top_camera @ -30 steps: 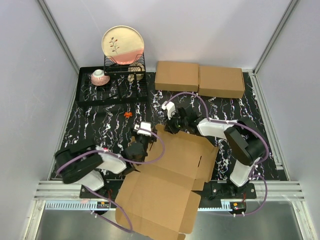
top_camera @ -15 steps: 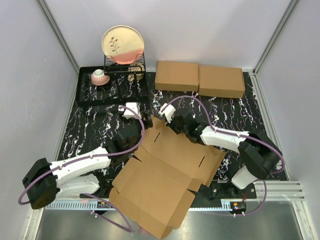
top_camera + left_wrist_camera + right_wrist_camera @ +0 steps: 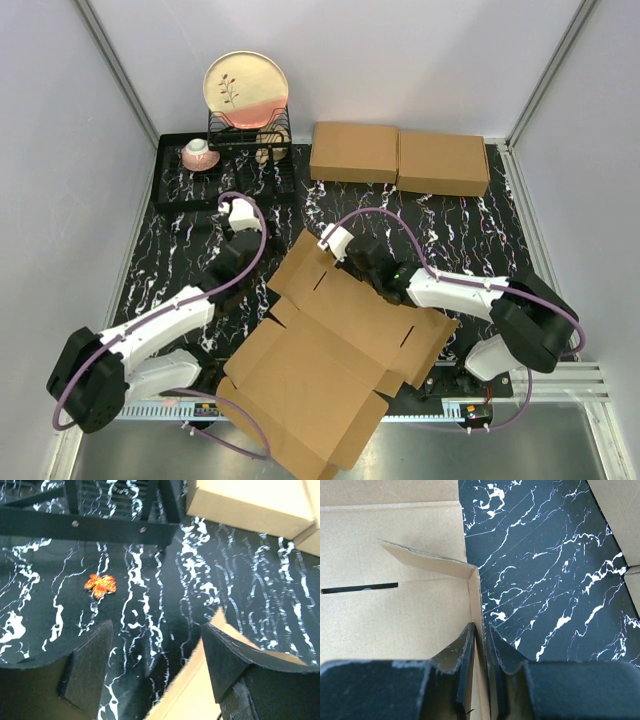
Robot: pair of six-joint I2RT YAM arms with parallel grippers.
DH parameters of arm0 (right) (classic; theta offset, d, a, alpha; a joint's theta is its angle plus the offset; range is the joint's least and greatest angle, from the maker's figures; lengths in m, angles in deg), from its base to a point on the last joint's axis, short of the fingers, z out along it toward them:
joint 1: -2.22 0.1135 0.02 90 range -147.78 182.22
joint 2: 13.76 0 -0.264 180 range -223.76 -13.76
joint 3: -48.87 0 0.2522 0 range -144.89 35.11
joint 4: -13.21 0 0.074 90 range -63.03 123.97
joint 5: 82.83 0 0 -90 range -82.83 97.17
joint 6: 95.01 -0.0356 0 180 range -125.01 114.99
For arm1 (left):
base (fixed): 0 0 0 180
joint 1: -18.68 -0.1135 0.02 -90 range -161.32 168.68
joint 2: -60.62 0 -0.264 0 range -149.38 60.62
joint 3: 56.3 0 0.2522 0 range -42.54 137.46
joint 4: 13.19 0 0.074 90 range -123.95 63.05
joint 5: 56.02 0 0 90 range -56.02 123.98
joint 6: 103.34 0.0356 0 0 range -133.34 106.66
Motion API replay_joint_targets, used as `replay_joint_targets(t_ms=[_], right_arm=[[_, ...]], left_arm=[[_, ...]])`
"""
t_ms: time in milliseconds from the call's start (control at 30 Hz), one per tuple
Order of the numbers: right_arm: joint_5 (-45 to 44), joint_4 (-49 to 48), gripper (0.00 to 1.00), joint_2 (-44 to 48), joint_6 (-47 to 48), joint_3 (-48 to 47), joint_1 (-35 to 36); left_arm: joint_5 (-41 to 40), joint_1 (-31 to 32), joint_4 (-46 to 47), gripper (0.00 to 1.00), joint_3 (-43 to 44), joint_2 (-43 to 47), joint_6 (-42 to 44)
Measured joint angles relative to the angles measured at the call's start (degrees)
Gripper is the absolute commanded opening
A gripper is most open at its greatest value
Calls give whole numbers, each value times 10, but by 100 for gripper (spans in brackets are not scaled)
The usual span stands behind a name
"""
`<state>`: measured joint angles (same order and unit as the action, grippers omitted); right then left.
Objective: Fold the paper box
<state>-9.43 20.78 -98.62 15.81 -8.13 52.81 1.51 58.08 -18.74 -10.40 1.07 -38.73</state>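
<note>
Our right end effector (image 3: 481,635) pinches the paper box (image 3: 330,350), unfolded on the desk (image 3: 190,250), by one thin edge while our left end effector (image 3: 157,645) gapes empty, so we risk tearing it.

In the top view the left arm no longer sits folded at the lower left. It now stretches toward the upper left, with the left claw (image 3: 157,655) spread open near the dish rack (image 3: 225,175). The paper box (image 3: 330,350) is turned clockwise, its far corner higher and further left. The right claw (image 3: 481,630), pinching a raised flap, sits slightly higher, and its arm lies flatter and further right.
</note>
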Motion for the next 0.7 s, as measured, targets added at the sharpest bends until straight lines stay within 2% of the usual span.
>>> replay_joint_targets(t_ms=[167,367,433,533,567,633,700], right_arm=[[2,-3,20,7,-1,5,4],[8,-3,20,14,-1,5,10],[10,1,20,16,-1,5,12],[10,3,20,21,-1,5,13],[10,3,20,21,-1,5,14],[10,3,20,21,-1,5,14],[10,4,20,21,-1,5,14]], left_arm=[[59,-48,-11,76,0,-50,-19],[164,-56,-9,70,26,-143,-16],[187,-56,-8,55,31,-156,-16],[203,-57,-4,40,31,-156,-17],[208,-57,-3,37,31,-156,-17],[221,-57,0,39,30,-156,-19],[235,-57,3,50,30,-156,-24]])
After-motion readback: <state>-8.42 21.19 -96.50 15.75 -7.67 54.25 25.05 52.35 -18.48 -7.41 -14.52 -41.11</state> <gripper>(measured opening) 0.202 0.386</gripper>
